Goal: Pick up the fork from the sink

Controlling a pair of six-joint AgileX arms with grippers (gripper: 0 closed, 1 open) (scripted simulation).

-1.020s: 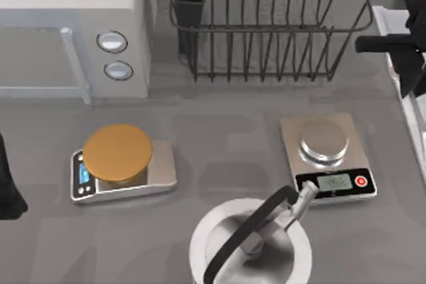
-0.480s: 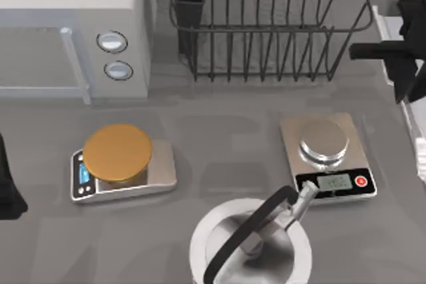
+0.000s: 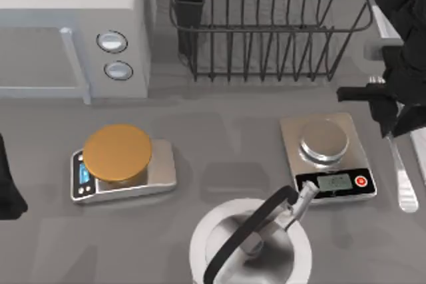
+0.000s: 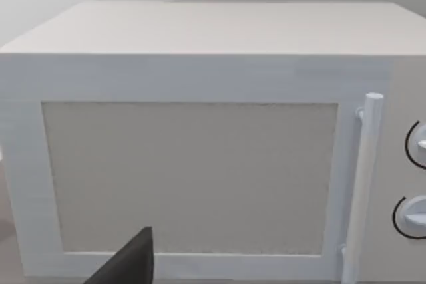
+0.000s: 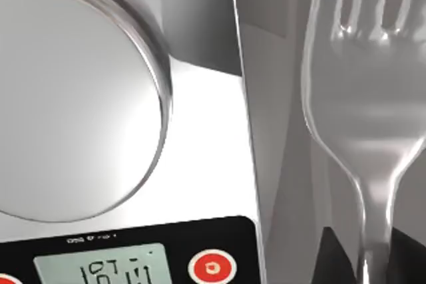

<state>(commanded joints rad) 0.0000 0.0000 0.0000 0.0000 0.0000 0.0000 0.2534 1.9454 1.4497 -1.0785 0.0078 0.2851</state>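
Apparently the right gripper [image 3: 391, 121] is pressed together on the fork [image 3: 401, 177]. In the right wrist view two dark fingers [image 5: 336, 257] stand on each side of the thin neck of the fork [image 5: 366, 98], with no gap that I can see. The hold is on the handle and not on the tines, I think because the narrow handle fits between the pads while the wide head does not.

In the top view the fork runs from far to near under the gripper. Its rounded end points to the near side, just right of the steel scale [image 3: 326, 154]. It is beside the pale rim of the sink [image 3: 379, 24], at the right edge of the table, and I judge it is lifted out of the basin, so the task seems almost complete.

The wrist view gives the tines, the grip and the display of the steel scale [image 5: 100, 98] close up, but not the place on the table. The top view gives this place, and also the dish rack [image 3: 266, 24], the pot [image 3: 249, 244], the scale with the orange disc [image 3: 120, 161] and the microwave [image 3: 73, 31].

The left arm [image 3: 6, 187] is parked at the near left edge, and its wrist view faces the microwave door [image 4: 190, 177].
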